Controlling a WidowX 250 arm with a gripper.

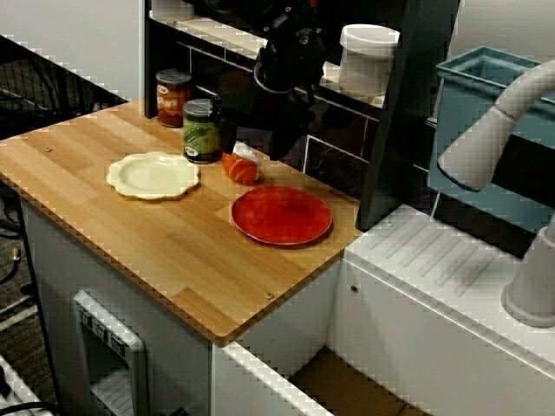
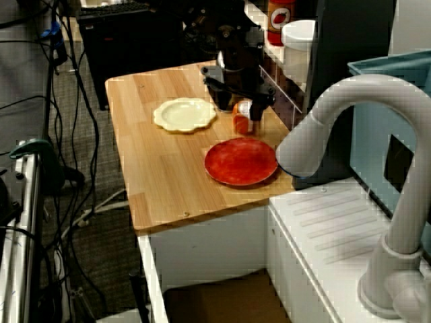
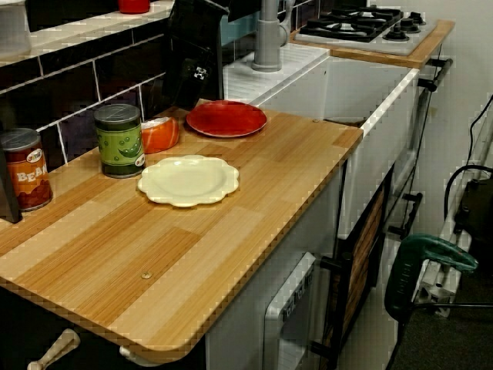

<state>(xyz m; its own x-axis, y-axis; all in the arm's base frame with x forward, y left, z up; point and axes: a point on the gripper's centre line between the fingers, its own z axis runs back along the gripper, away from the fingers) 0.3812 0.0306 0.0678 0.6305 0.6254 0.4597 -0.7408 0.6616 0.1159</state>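
My black gripper (image 1: pixel 251 130) hangs by the dark tiled wall, just above an orange object (image 1: pixel 241 168) that lies on the wooden counter (image 1: pixel 130 234). In the view from the sink end, the gripper (image 2: pixel 244 101) is directly over the orange object (image 2: pixel 240 123), very close or touching. The jaws stand wide open. A green can (image 1: pixel 201 131) stands right beside it on the left. A red plate (image 1: pixel 282 215) lies to the right and a cream scalloped plate (image 1: pixel 153 174) to the left, both bare. In the low view along the counter, the gripper (image 3: pixel 192 81) is behind the orange object (image 3: pixel 159 134).
A red bean can (image 1: pixel 173 97) stands at the wall left of the green can. A white tub (image 1: pixel 368 56) sits on the shelf above. To the right are a sink drainer with a grey faucet (image 1: pixel 486 139), a blue bin (image 1: pixel 486 87), and a stove (image 3: pixel 362 23) beyond.
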